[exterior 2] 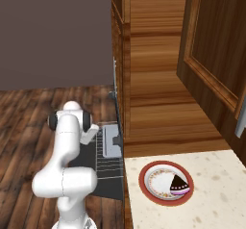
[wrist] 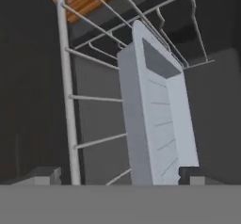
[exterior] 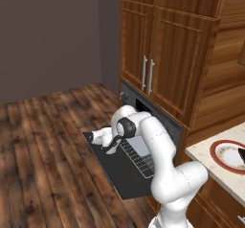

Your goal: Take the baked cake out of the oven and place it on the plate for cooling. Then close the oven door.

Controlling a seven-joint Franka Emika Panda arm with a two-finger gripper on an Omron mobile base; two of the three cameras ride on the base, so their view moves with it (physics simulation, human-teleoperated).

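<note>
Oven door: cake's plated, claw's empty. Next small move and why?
Probably pull the open claw back off the tray and rack, then reach under the oven door: it hangs open while the baked cake sits on the plate.

Flat, even rendered light; soft, low-resolution views.

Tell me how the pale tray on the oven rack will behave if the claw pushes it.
The pale tray looks rigid, with raised walls, so it should probably move as one piece rather than flex. It sits on thin rods of the wire rack, so it may slide easily or catch on a rod. Being long and narrow, an off-centre push would likely swing it round.
</note>
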